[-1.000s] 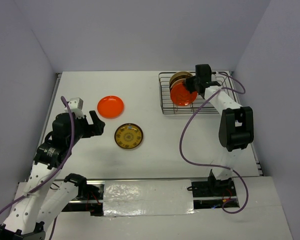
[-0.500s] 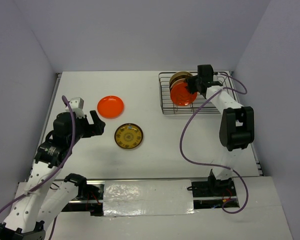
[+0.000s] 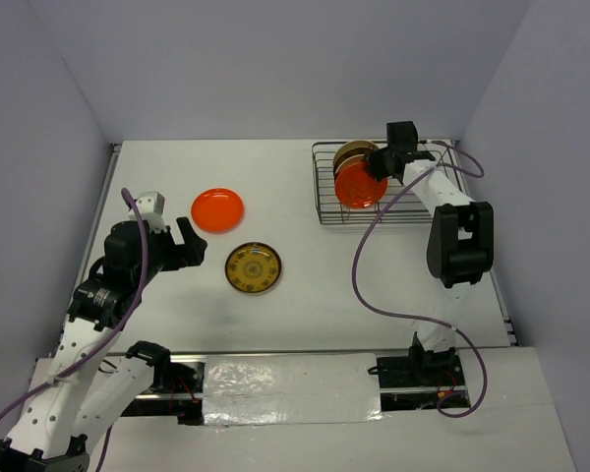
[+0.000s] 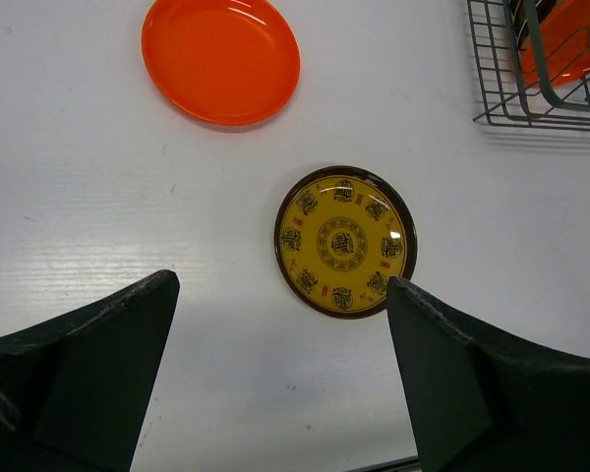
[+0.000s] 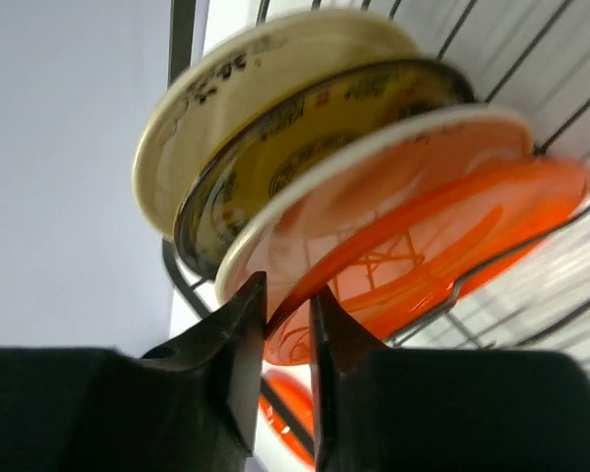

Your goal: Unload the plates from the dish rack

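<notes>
Two plates lie flat left of the bench's centre: a plain orange plate (image 3: 217,209) and a gold-patterned brown plate (image 3: 253,266). About four more stand on edge in the dish rack (image 3: 317,187) at the far right corner. The right gripper (image 5: 287,295) pinches the racked orange plate (image 5: 442,236) by its rim, while the left gripper (image 3: 190,242) hangs wide apart, so the unloading looks under half done.

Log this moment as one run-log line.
right claw: shut on rim of racked orange plate in dish rack | left claw: open, above table | lying flat on table: plain orange plate, patterned plate
</notes>
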Motion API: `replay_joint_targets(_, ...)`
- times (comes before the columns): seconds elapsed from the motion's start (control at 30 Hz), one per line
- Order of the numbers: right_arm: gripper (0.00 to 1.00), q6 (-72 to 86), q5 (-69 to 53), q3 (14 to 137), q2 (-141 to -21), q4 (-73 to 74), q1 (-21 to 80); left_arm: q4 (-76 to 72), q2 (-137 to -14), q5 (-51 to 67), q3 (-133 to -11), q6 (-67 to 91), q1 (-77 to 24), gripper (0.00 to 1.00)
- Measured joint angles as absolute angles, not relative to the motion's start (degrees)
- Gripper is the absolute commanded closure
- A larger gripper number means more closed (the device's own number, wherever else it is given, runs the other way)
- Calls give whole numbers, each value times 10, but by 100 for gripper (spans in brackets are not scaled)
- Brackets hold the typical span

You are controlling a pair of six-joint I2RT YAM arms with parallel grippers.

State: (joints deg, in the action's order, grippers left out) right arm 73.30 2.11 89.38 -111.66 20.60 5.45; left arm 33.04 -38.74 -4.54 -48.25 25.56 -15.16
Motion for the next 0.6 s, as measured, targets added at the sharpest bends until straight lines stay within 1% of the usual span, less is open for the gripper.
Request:
replay_joint_targets(0.07, 83, 741, 12, 894, -1114, 209, 55, 330, -387, -46, -482, 256, -152, 0)
replay_joint_targets(0.13, 85, 745, 9, 892, -1108, 208, 56, 330, -388, -46, -482, 256, -152, 1)
replay_joint_targets(0.17, 88, 745, 9, 887, -1104, 205, 56, 330, -388, -46, -482, 256, -152, 1)
replay_joint_targets(0.23, 90, 746, 9, 876, -1094, 201, 56, 330, -387, -46, -482, 256, -152, 0)
replay_joint_targets(0.37, 97, 751, 8, 851, -1069, 205, 56, 330, -387, -46, -482, 256, -152, 1)
replay_joint_targets(0.4, 100, 752, 9, 846, -1063, 205, 56, 330, -387, -46, -482, 256, -152, 0)
replay_joint_targets(0.6, 100, 774, 2, 796, -1017, 181, 56, 330, -384, -46, -482, 256, -152, 1)
